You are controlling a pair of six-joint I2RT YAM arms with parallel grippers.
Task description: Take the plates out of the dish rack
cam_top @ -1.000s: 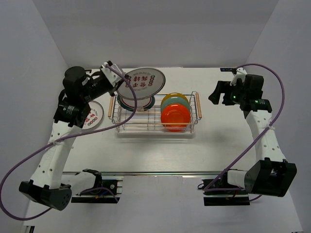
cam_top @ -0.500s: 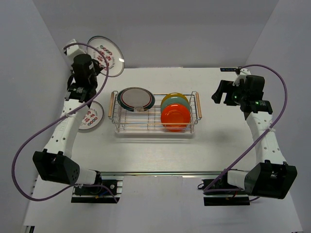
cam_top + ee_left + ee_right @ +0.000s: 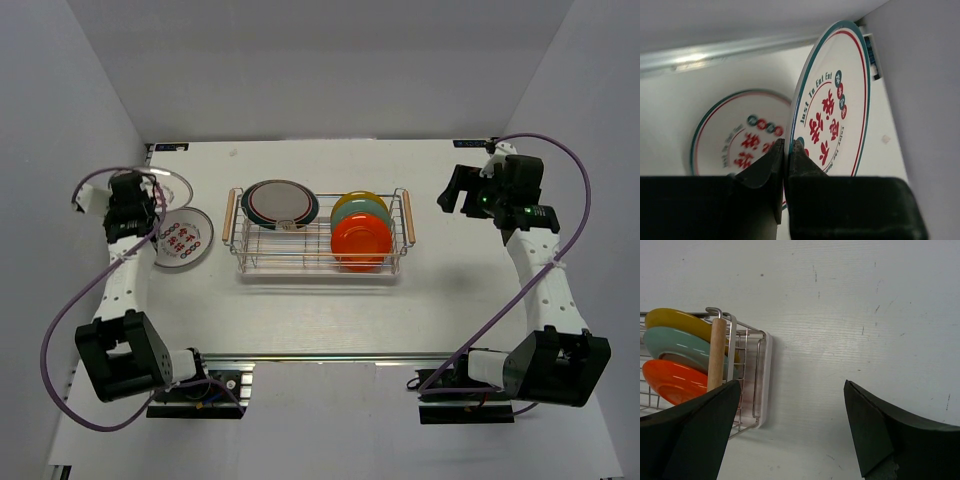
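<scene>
While one printed plate [image 3: 185, 240] lies flat on the table [image 3: 320, 310] left of the rack [image 3: 300, 262], the held plate [image 3: 832, 110] stands on edge just above and beside it, its lower rim pinched between the closed fingers of the left gripper [image 3: 787, 152]. I judge the job under half done: one plate is out, one is about to be set down, and four are left in the rack. Those are a large dark-rimmed plate [image 3: 280, 203] at the left end and the orange plate [image 3: 360, 240], teal plate [image 3: 368, 213] and yellow plate [image 3: 355, 198] at the right end.

The left wrist view shows the grip itself and the red print on both plates. From above, the held plate is partly hidden by the gripper, but the whole rack shows. The right wrist view shows the right gripper [image 3: 792, 425] spread wide and empty over bare table just right of the rack's wooden handle [image 3: 716, 355].
</scene>
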